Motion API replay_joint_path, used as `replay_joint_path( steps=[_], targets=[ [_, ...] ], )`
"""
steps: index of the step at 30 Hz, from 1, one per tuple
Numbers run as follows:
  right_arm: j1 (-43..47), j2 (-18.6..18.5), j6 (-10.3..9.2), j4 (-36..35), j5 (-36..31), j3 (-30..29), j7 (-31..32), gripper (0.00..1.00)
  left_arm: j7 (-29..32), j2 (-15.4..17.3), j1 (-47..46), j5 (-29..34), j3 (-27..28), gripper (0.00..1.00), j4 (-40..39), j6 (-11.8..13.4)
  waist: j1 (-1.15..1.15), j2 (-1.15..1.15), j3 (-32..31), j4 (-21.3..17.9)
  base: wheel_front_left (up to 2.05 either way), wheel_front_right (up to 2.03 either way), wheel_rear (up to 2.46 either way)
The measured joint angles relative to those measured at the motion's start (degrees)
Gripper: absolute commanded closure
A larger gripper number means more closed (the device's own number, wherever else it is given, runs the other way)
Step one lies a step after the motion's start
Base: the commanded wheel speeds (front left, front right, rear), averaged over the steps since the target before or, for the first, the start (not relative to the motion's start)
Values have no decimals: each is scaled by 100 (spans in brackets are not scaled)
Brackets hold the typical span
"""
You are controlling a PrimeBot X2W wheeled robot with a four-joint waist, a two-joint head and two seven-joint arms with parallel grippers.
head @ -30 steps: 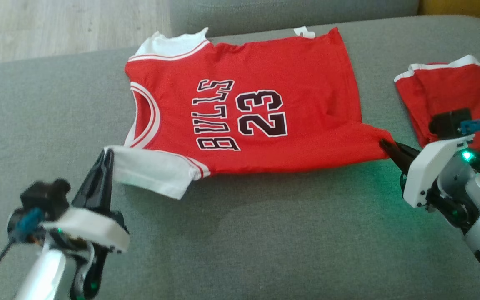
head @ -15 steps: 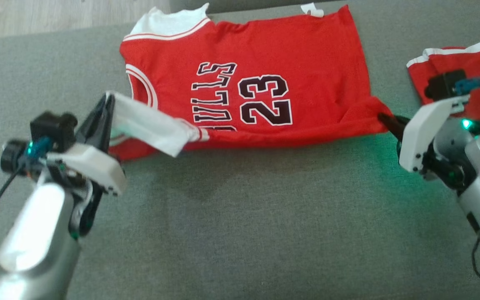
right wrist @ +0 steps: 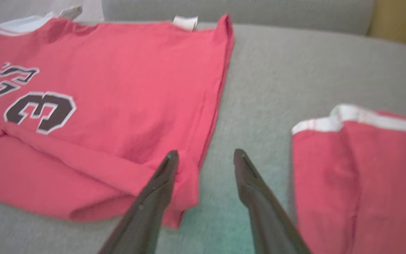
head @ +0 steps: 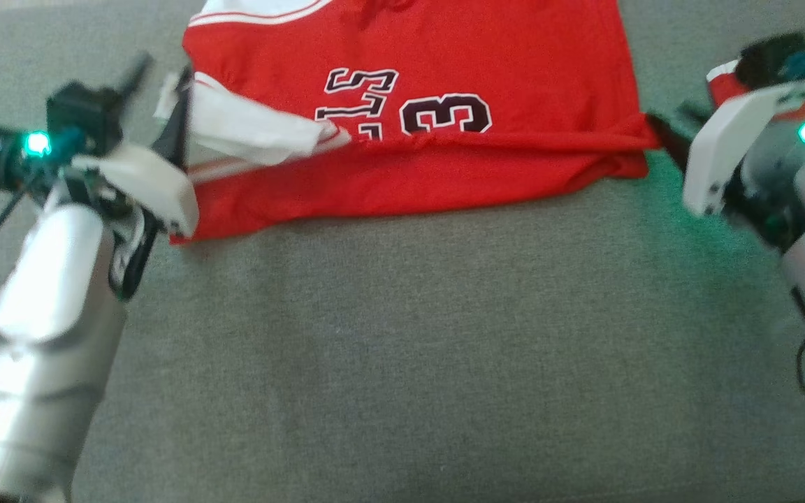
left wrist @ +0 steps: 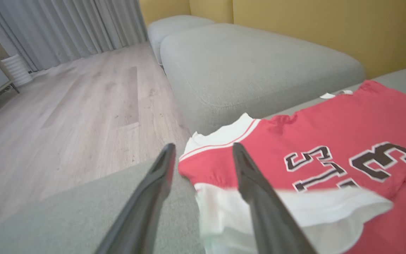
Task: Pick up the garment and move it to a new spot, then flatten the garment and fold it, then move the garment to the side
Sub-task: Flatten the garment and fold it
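A: Fingers, quick?

B: Left gripper [left wrist: 203, 146]: fingers apart, clamping nothing. The white sleeve [left wrist: 294, 211] lies right by one finger, contact unclear. Right gripper [right wrist: 205, 152]: fingers apart too, at the hem corner.

A: Garment?

B: Red basketball jersey with black lettering [head: 444, 175], flat on the grey fabric sofa cushion [head: 402, 349]. Its near long edge is doubled over onto the print and hides half the number.

A: Step?

B: Folding, I'd say, with the first lengthwise fold down. The next move calls for fresh grips on the fold's ends and the sleeve tucked flat.

A: Further back?

B: Folded red garment with white trim [right wrist: 358, 176], right of the jersey and apart from it. Pale wood floor [left wrist: 83, 106] beyond.
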Motion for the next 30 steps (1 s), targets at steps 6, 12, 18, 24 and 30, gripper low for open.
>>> replay_joint_path(
  steps=[6,12,18,24,30],
  targets=[
    [-524,205,0,425,-523,-407,-1215,0,-1042,-290,-614,12,207,0,316,249,0,0,80,64,0,0,0],
    [-366,246,0,348,-862,-419,-2412,0,-1571,-500,-533,-227,492,0,209,307,-1,0,-122,117,0,0,0],
    [113,221,0,121,-1188,-553,-3286,0,-1640,-554,56,-274,714,0,-383,358,-2,0,-372,122,0,0,0],
    [795,344,0,-103,-1647,-1043,-3740,0,-1656,-732,1118,-214,965,0,-1326,426,-2,0,-679,119,0,0,0],
    [1693,812,0,-467,-2119,-1730,-3841,0,-1657,-998,2085,-147,1207,0,-1793,491,-2,0,-952,103,0,0,0]
  ],
)
